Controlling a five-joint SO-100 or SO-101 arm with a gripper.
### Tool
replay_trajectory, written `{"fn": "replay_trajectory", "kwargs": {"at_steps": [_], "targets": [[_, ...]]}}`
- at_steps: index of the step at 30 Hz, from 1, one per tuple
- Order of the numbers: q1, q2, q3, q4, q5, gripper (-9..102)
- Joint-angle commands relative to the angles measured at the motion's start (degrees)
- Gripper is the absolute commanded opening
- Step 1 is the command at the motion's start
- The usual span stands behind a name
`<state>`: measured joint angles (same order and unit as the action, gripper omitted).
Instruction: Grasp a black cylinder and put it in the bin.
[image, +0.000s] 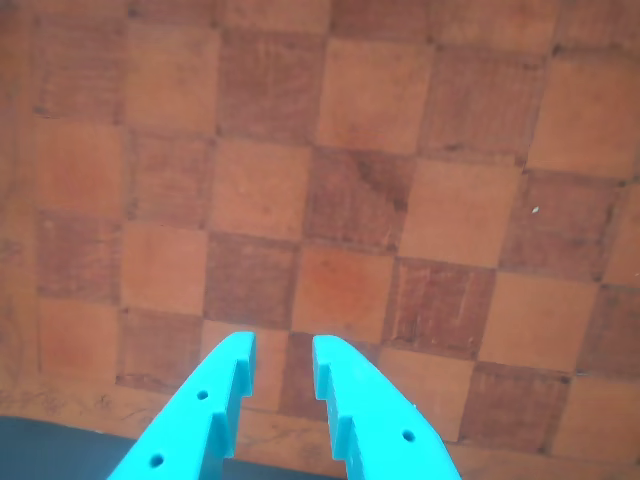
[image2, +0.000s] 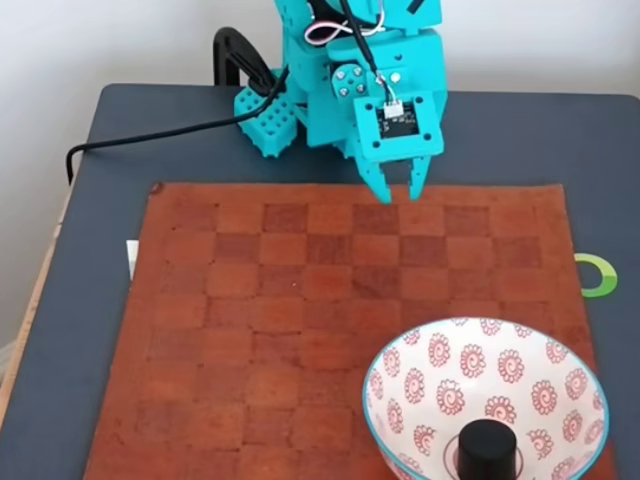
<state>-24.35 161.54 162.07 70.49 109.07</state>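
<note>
Fixed view shows the black cylinder (image2: 487, 447) standing inside the flowered bowl (image2: 560, 375) at the lower right of the frame, so the task looks finished. The pincer (image2: 398, 189) hangs at the top, slightly open and holding nothing.
</note>
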Motion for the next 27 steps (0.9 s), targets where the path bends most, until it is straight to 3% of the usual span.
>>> {"fn": "replay_trajectory", "kwargs": {"at_steps": [1, 13, 27], "targets": [[0.62, 4.04, 1.32, -0.62, 0.88, 5], [2.02, 21.62, 9.05, -0.53, 1.41, 5], [2.55, 23.91, 10.11, -1.67, 2.37, 5]]}}
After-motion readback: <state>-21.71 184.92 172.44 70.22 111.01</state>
